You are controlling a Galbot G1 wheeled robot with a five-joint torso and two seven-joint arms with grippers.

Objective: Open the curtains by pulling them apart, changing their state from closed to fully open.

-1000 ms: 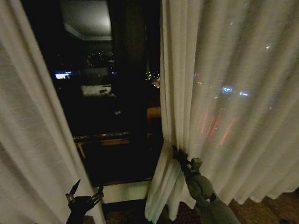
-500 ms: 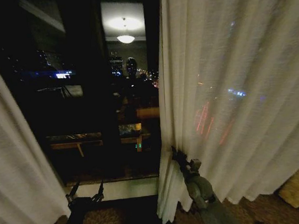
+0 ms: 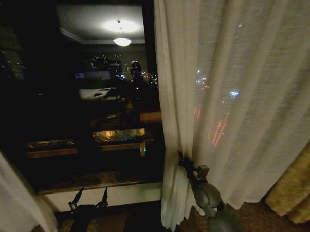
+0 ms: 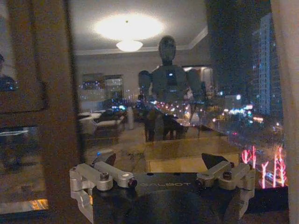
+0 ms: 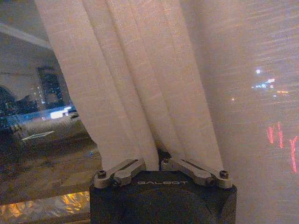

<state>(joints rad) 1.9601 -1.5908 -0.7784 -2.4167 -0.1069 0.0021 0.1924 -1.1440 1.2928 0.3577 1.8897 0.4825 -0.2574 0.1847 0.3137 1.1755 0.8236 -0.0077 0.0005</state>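
Right claw pinched on right curtain edge.

Right tool: the right arm is reaching forward and upward from the lower edge of the head view, its grey forearm angled toward the centre and its wrist tilted up. The fingers are lying folded inward with their tips close together, pinching the curtains; the same closure is showing at the front of the wrist body. Left tool: the left arm is sitting low at the left, holding nothing. Its two dark fingertips are pointing up, spread well apart.
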